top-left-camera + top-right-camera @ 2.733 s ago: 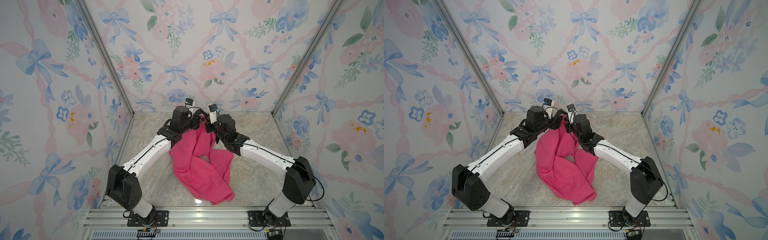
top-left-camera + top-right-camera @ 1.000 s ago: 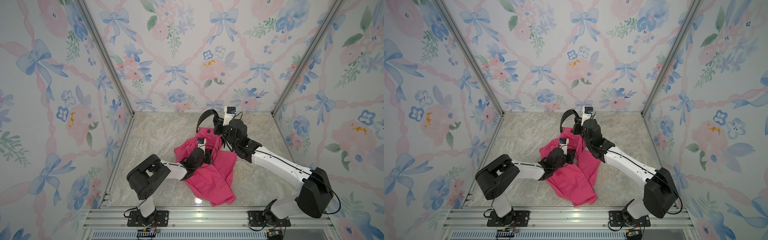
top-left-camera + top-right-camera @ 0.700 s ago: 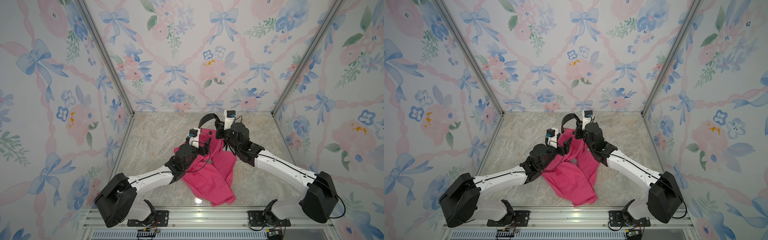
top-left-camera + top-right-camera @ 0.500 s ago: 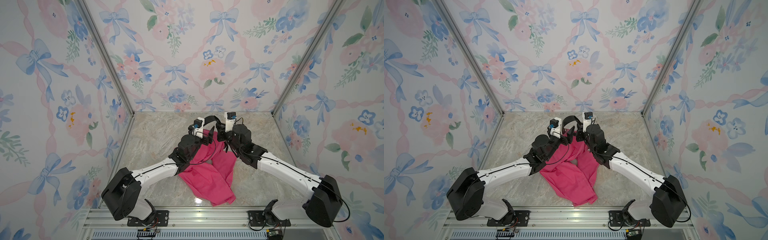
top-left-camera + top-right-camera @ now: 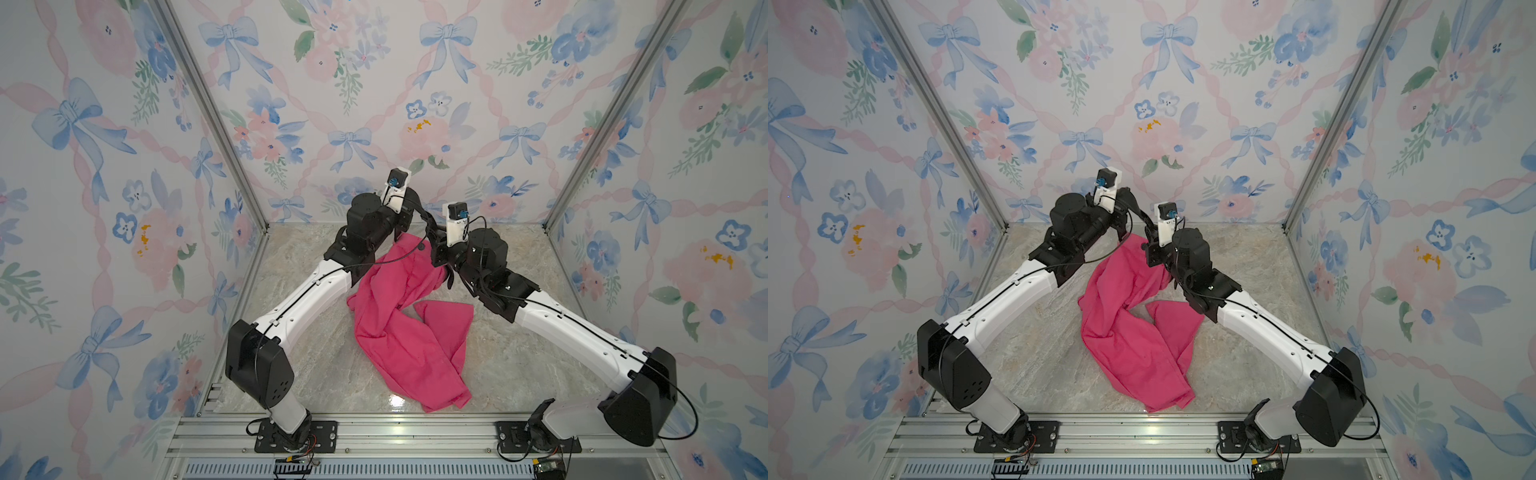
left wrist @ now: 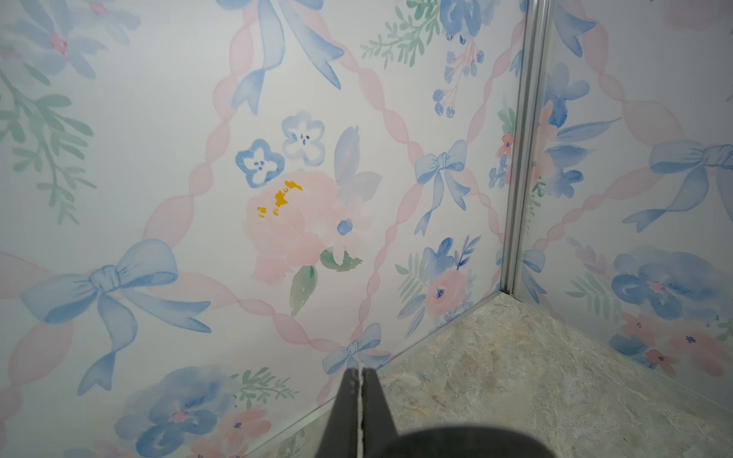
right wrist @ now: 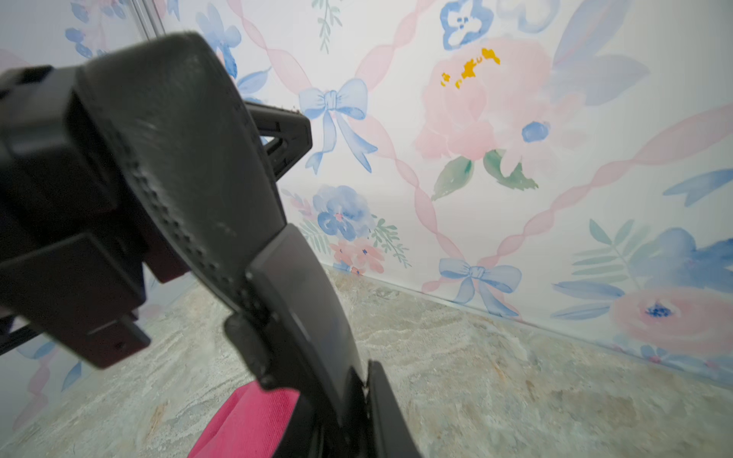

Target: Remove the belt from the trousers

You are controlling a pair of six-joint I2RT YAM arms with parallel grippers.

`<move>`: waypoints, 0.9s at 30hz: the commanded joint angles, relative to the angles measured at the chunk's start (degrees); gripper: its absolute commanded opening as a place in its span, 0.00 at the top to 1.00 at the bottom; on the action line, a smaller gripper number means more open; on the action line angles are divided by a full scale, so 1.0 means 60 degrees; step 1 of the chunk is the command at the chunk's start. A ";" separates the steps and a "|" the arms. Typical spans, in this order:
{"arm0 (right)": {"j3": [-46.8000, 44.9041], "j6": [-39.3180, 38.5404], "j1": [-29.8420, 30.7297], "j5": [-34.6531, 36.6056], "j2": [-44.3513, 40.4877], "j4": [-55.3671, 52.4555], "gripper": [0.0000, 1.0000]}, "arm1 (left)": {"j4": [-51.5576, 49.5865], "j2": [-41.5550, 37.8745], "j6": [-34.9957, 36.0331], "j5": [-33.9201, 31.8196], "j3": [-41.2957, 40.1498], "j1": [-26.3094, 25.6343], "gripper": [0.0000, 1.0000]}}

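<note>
**A:** where's the belt [image 7: 186, 166] at now?

**B:** up at 12 o'clock over the bench [image 5: 316, 374]. It arches roughly 10-to-4 between the two arms. The right gripper [image 7: 365, 392] is pinching it right by the waist of the trousers [image 5: 399, 328], and the legs trail toward 6. The left gripper [image 6: 360, 370] is pressed together. A second ago that arm was lower over the pink cloth, now it's raised beside the strap.

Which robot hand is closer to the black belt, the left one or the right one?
Right. The right gripper is shut on the belt, touching it. The left gripper is shut close beside the belt's raised loop, pinching nothing.
</note>
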 commanded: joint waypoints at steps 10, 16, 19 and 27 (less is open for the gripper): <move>-0.2561 0.0348 0.0307 -0.0753 0.0513 0.0165 0.52 | -0.1791 -0.1958 -0.0464 -0.0729 -0.2996 -0.0734 1.00; -0.2058 0.0453 0.0708 -0.0564 -0.0195 -0.2520 0.37 | -0.1815 -0.1806 -0.0944 -0.1659 -0.3871 -0.1081 1.00; -0.1147 0.0552 0.0893 -0.0420 -0.0380 -0.4198 0.34 | -0.1846 -0.1822 -0.1201 -0.2065 -0.3892 -0.1155 1.00; -0.0051 0.0668 0.1025 -0.0267 -0.0735 -0.5134 0.32 | -0.2247 -0.1745 -0.1578 -0.2749 -0.3715 -0.1191 1.00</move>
